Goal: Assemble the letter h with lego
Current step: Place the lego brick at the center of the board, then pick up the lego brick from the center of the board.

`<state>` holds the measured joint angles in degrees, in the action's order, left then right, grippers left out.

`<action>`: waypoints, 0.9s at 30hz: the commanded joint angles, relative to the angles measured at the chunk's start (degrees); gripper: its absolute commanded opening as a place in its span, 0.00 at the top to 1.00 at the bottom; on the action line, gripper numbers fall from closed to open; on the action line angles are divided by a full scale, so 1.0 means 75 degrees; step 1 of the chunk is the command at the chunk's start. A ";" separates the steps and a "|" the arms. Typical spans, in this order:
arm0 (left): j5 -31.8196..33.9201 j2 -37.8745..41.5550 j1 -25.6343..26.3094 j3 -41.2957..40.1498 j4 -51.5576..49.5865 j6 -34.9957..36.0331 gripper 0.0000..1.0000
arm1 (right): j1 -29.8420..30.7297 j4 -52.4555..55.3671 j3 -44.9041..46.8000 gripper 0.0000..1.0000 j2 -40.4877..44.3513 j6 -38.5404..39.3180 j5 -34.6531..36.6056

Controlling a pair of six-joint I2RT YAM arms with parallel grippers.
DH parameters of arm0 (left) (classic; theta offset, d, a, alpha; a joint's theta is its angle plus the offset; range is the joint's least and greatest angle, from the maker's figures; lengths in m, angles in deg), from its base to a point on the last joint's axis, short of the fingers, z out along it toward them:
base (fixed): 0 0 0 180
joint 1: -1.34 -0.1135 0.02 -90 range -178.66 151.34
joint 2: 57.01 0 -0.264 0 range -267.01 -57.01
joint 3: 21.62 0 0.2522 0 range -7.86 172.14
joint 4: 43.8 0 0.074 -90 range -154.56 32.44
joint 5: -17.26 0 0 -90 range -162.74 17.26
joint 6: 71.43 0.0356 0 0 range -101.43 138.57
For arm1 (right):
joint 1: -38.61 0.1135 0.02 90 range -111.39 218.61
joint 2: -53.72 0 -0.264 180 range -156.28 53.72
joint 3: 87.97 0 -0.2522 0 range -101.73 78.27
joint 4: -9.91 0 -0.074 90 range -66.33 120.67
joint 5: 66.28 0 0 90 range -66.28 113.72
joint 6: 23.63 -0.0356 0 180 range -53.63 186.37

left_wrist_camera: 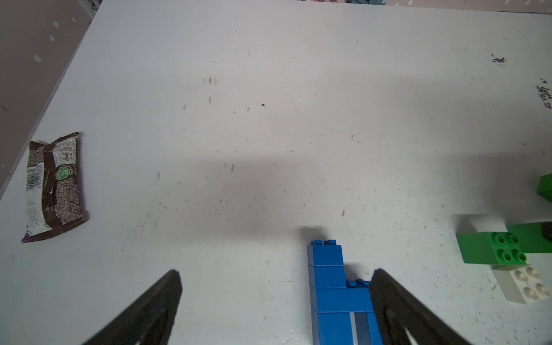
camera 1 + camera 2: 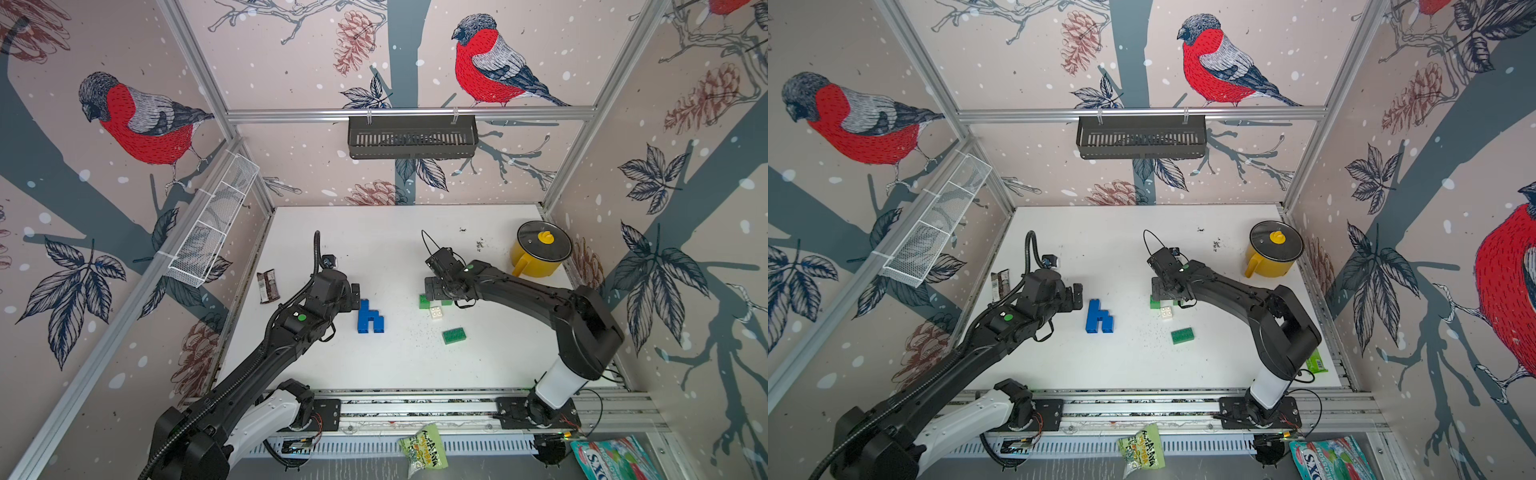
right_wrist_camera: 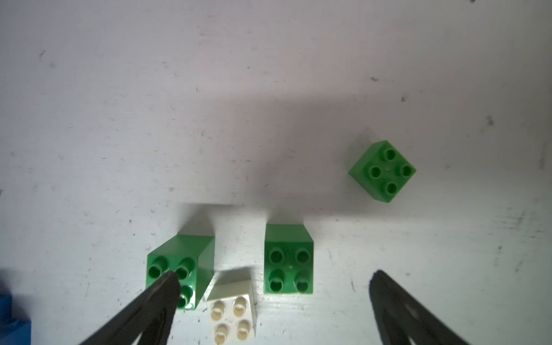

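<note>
Hovering empty over green lego (image 3: 289,260), right tool (image 3: 274,275) wide apart, left tool (image 1: 276,272) likewise beside blue h (image 1: 328,268)

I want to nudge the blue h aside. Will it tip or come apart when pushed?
The blue h lies flat on the table, so it probably won't tip. It should slide readily on that smooth top. Its bricks are only stud-joined, so pushing the short leg might split it.

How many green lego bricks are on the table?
4. Three green cubes by the right gripper: two flanking the white brick, one apart. A longer green brick lies alone. Others may be hidden.
</note>
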<state>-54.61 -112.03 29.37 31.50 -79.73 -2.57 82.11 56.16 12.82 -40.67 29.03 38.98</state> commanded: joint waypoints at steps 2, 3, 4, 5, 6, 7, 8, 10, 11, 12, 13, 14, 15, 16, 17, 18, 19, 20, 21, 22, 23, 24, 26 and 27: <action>0.0125 0.0024 -0.0002 0.0090 -0.0054 -0.0098 0.02 | 0.0191 0.0277 0.0559 0.00 0.0647 -0.0054 0.0033; 0.0137 0.0002 -0.0005 0.0139 -0.0110 -0.0095 0.02 | 0.0248 0.0257 0.0773 0.00 0.0841 -0.0110 -0.0088; 0.0155 -0.0019 -0.0006 0.0195 -0.0168 -0.0083 0.02 | 0.0332 0.0228 0.0972 0.00 0.1022 -0.0136 -0.0129; 0.0178 -0.0034 -0.0009 0.0246 -0.0212 -0.0086 0.02 | 0.0446 0.0230 0.1132 0.00 0.1162 -0.0173 -0.0126; 0.0196 -0.0048 -0.0003 0.0287 -0.0261 -0.0086 0.02 | 0.0539 0.0260 0.1288 0.00 0.1318 -0.0209 -0.0125; 0.0207 -0.0046 -0.0005 0.0324 -0.0304 -0.0081 0.02 | 0.0604 0.0306 0.1438 0.00 0.1437 -0.0224 -0.0158; 0.0239 -0.0032 -0.0009 0.0348 -0.0313 -0.0092 0.02 | 0.0641 0.0315 0.1546 0.00 0.1521 -0.0212 -0.0281; 0.0298 0.0093 -0.0008 0.0326 -0.0279 -0.0135 0.02 | 0.0668 0.0341 0.1890 0.00 0.1692 -0.0195 -0.0382; 0.0323 0.0165 -0.0006 0.0316 -0.0267 -0.0195 0.02 | 0.0658 0.0342 0.2029 0.00 0.1757 -0.0197 -0.0386; 0.0344 0.0258 -0.0002 0.0310 -0.0266 -0.0282 0.02 | 0.0639 0.0337 0.2164 0.00 0.1811 -0.0170 -0.0448; 0.0370 0.0319 -0.0002 0.0344 -0.0328 -0.0402 0.02 | 0.0636 0.0332 0.2310 0.00 0.1847 -0.0133 -0.0522; 0.0378 0.0339 0.0001 0.0452 -0.0456 -0.0483 0.02 | 0.0643 0.0344 0.2388 0.00 0.1871 -0.0133 -0.0563; 0.0395 0.0313 -0.0009 0.0652 -0.0668 -0.0496 0.02 | 0.0672 0.0351 0.2469 0.00 0.1880 -0.0136 -0.0661; 0.0478 0.0275 -0.0003 0.0811 -0.0846 -0.0557 0.02 | 0.0738 0.0316 0.2534 0.00 0.1874 -0.0122 -0.0728; 0.0558 0.0253 -0.0005 0.0895 -0.0956 -0.0628 0.01 | 0.0817 0.0283 0.2592 0.00 0.1863 -0.0125 -0.0767; 0.0646 0.0245 -0.0007 0.0929 -0.1015 -0.0667 0.02 | 0.0895 0.0242 0.2629 0.00 0.1846 -0.0130 -0.0794; 0.0702 0.0247 -0.0001 0.0875 -0.0958 -0.0646 0.02 | 0.0973 0.0210 0.2651 0.00 0.1802 -0.0130 -0.0818; 0.0790 0.0256 -0.0004 0.0751 -0.0840 -0.0603 0.02 | 0.1043 0.0200 0.2650 0.00 0.1749 -0.0130 -0.0839; 0.0897 0.0259 -0.0002 0.0569 -0.0697 -0.0559 0.02 | 0.1111 0.0160 0.2653 0.00 0.1705 -0.0110 -0.0836; 0.0964 0.0247 0.0000 0.0422 -0.0584 -0.0498 0.02 | 0.1144 0.0126 0.2662 0.00 0.1634 -0.0085 -0.0831; 0.1005 0.0215 -0.0005 0.0336 -0.0518 -0.0441 0.02 | 0.1148 0.0096 0.2672 0.00 0.1587 -0.0077 -0.0829; 0.1036 0.0169 0.0001 0.0296 -0.0487 -0.0374 0.01 | 0.1156 0.0070 0.2688 0.00 0.1528 -0.0060 -0.0829; 0.1196 0.0063 -0.0006 0.0403 -0.0554 -0.0329 0.02 | 0.1159 0.0063 0.2710 0.00 0.1433 -0.0058 -0.0802; 0.1308 0.0020 -0.0004 0.0459 -0.0585 -0.0347 0.02 | 0.1150 0.0061 0.2725 0.00 0.1409 -0.0056 -0.0804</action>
<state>-48.25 -111.42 29.37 34.14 -84.36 -5.44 90.66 56.71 33.08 -29.59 28.61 32.86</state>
